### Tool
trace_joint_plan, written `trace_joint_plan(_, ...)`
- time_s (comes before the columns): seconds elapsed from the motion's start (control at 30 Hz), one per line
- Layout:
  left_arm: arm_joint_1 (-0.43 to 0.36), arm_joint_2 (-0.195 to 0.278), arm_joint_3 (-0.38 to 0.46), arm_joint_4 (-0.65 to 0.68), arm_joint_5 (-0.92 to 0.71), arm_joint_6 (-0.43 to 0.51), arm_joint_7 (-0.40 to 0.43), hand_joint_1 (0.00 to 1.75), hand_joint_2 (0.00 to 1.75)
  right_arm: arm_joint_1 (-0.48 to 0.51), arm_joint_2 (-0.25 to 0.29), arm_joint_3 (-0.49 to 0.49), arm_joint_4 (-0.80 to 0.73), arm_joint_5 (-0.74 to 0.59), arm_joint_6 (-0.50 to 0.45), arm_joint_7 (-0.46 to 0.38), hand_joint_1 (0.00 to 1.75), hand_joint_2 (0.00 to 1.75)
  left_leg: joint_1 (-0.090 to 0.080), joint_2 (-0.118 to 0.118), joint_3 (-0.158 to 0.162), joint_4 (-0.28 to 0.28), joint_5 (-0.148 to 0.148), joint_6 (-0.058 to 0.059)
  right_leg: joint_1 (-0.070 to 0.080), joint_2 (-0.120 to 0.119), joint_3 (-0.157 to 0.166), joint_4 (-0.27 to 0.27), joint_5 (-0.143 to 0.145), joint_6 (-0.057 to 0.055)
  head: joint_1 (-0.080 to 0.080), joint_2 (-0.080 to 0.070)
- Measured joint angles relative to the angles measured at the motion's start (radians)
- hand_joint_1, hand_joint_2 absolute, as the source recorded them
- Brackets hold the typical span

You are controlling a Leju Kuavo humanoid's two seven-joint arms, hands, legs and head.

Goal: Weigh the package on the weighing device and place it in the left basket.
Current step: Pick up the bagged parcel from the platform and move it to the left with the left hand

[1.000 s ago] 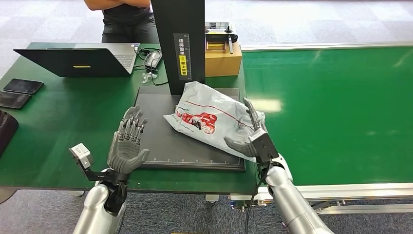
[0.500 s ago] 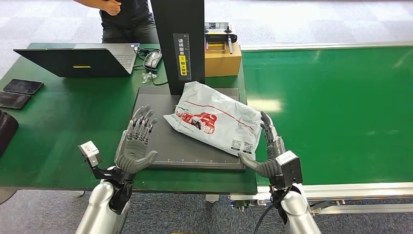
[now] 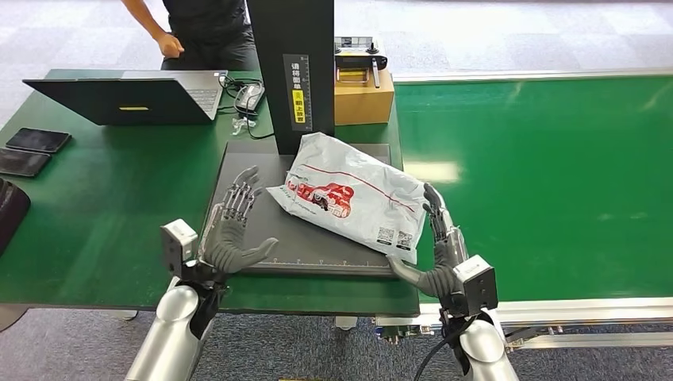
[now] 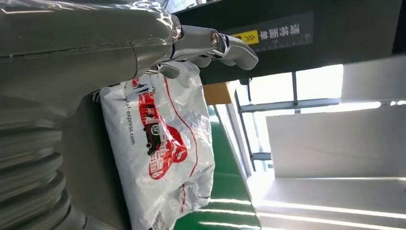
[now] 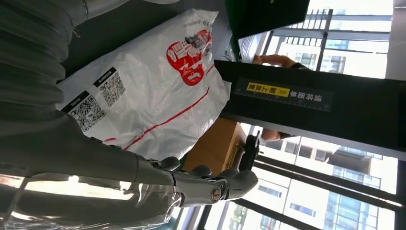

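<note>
A white plastic mail package (image 3: 349, 194) with red print and QR labels lies on the black weighing platform (image 3: 262, 238), in front of the scale's black upright column (image 3: 290, 63). My left hand (image 3: 234, 230) hovers open over the platform's left part, palm turned toward the package, a short gap from it. Just off the platform's right front corner my right hand (image 3: 436, 250) is open, fingers up beside the package's near right corner. The package (image 4: 160, 148) lies past my left hand's fingers (image 4: 225, 45) in the left wrist view. The right wrist view looks along the package (image 5: 143, 91), and nothing is in that hand.
A laptop (image 3: 127, 97) and two phones (image 3: 32, 149) lie on the green table at the left. A cardboard box (image 3: 363, 94) with a controller stands behind the scale. A person (image 3: 198, 32) stands at the far side. The green conveyor belt (image 3: 540, 175) stretches to the right.
My right hand moved away from the package's right corner and drew back toward me, off the platform's corner. My left hand moved right and forward, closer to the package. The person's arm shifted.
</note>
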Motion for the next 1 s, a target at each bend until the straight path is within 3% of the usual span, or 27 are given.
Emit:
trace_joint_plan(0.23, -0.115, -0.013, -0.039, 0.088, -0.141, 0.101, 0.008, 0.0, 1.75, 0.004, 0.012, 0.006, -0.011, -0.003, 0.034, -0.007, 0.0, 1.75, 0.0, 0.0, 0.0, 0.0, 0.0, 0.0, 0.0, 0.0, 0.0, 0.0, 0.0, 0.0, 0.0, 0.0)
trace_joint_plan(0.4, -0.208, -0.022, -0.085, 0.187, -0.276, 0.249, 0.022, 0.0, 1.75, -0.008, 0.012, 0.012, -0.02, -0.037, 0.067, -0.008, 0.0, 1.75, 0.0, 0.0, 0.0, 0.0, 0.0, 0.0, 0.0, 0.0, 0.0, 0.0, 0.0, 0.0, 0.0, 0.0)
trace_joint_plan(0.53, -0.278, -0.028, -0.129, 0.28, -0.413, 0.384, 0.069, 0.0, 1.75, -0.017, 0.013, 0.013, -0.031, -0.055, 0.082, 0.002, 0.0, 1.75, 0.0, 0.0, 0.0, 0.0, 0.0, 0.0, 0.0, 0.0, 0.0, 0.0, 0.0, 0.0, 0.0, 0.0)
trace_joint_plan(0.63, -0.331, -0.033, -0.176, 0.362, -0.529, 0.431, 0.145, 0.0, 1.75, -0.021, 0.016, 0.013, -0.032, -0.055, 0.086, 0.006, 0.0, 1.75, 0.0, 0.0, 0.0, 0.0, 0.0, 0.0, 0.0, 0.0, 0.0, 0.0, 0.0, 0.0, 0.0, 0.0)
trace_joint_plan(0.83, -0.403, -0.056, -0.254, 0.516, -0.608, 0.356, 0.223, 0.0, 1.75, -0.024, 0.026, 0.012, -0.032, -0.049, 0.083, 0.01, 0.0, 1.75, 0.0, 0.0, 0.0, 0.0, 0.0, 0.0, 0.0, 0.0, 0.0, 0.0, 0.0, 0.0, 0.0, 0.0)
trace_joint_plan(1.0, -0.424, -0.073, -0.262, 0.609, -0.583, 0.151, 0.271, 0.0, 1.75, -0.024, 0.034, -0.004, -0.032, -0.057, 0.069, 0.013, 0.0, 1.75, 0.0, 0.0, 0.0, 0.0, 0.0, 0.0, 0.0, 0.0, 0.0, 0.0, 0.0, 0.0, 0.0, 0.0)
